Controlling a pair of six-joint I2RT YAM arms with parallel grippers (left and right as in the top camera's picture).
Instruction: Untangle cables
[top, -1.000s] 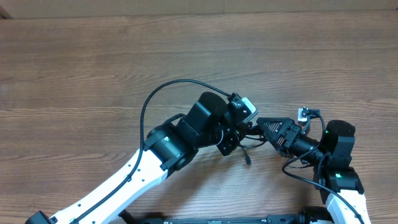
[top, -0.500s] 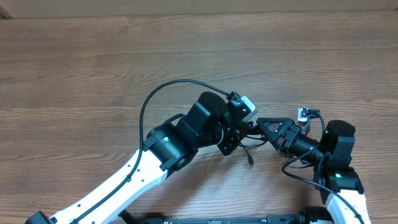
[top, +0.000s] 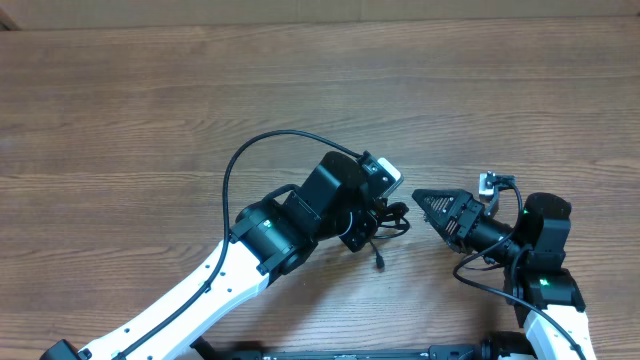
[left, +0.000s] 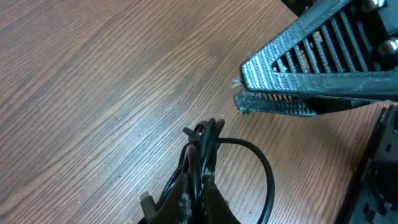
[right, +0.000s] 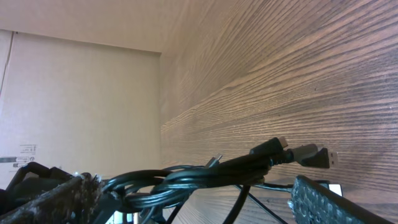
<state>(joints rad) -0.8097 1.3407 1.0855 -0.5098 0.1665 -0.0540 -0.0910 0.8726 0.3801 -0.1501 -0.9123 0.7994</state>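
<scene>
Left gripper (left: 200, 193) clamped on a bundle of thin black cables (left: 210, 132), bottom centre of the left wrist view.
The right gripper (left: 239, 92), at upper right, has its jaws apart and empty, near the bundle but not touching it. Overhead, the cables sit mid-frame over the wooden table (top: 150, 100), one plug end (top: 381, 264) trailing below.

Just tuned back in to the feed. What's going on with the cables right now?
The left gripper is clamped on the knotted bundle of thin black cables above the wooden table. The right gripper is open and empty. Its tips point at the bundle from close by without touching it. The cables are tangled, with one loop sticking out to the side.
</scene>
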